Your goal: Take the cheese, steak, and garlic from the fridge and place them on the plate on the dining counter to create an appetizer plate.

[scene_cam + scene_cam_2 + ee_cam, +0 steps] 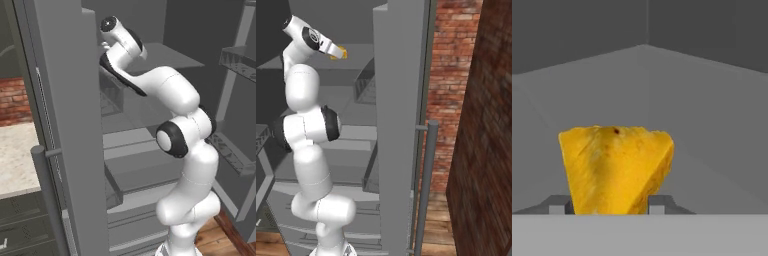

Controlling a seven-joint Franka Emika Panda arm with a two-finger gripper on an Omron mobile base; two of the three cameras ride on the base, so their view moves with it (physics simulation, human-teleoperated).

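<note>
The cheese, a yellow-orange wedge, sits between my two fingertips in the hand view, and both tips press against its lower sides. In the right base view a bit of the cheese shows at the end of my gripper, just above an upper shelf inside the fridge. My gripper is shut on the cheese. The arm reaches high into the open fridge, its hand clear of the door edge. Steak, garlic and plate are out of view.
The open fridge door with its bar handle stands at my left, and door shelves are at my right. A beige counter lies beyond the door. A brick wall and a dark panel close the right side.
</note>
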